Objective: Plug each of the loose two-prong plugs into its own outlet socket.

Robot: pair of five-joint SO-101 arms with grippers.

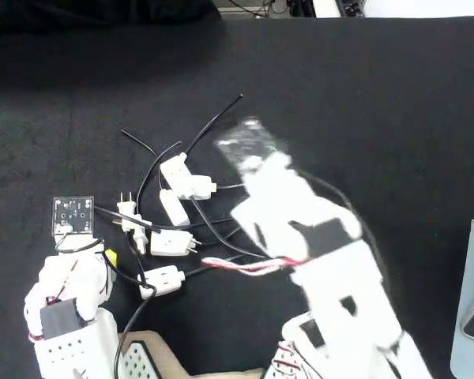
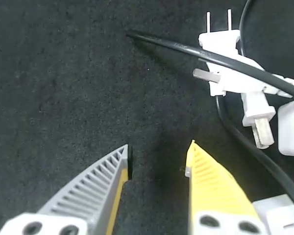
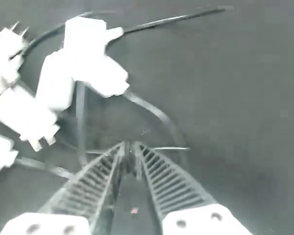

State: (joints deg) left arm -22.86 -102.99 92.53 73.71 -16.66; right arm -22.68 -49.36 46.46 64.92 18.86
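Note:
Several white two-prong plugs and socket blocks lie tangled with black cables left of the table's middle. Among them are a block [image 1: 186,178], a plug [image 1: 171,242] and another [image 1: 162,279]. My left gripper [image 2: 157,147] hovers open over bare black cloth, with an upturned plug [image 2: 220,36] and a second plug [image 2: 257,115] a little ahead of its yellow finger [image 2: 206,181]. The right gripper [image 3: 130,147] is shut with nothing in it, above a cable loop [image 3: 157,115]. A white cluster [image 3: 83,54] lies beyond it. In the high view the right arm [image 1: 300,221] is just right of the pile.
Black cloth [image 1: 363,103] covers the table, with open room at the back and right. A grey-blue container [image 1: 472,308] stands at the right edge. Red and white wires [image 1: 249,265] run along the right arm. The left arm's base [image 1: 67,332] is at the front left.

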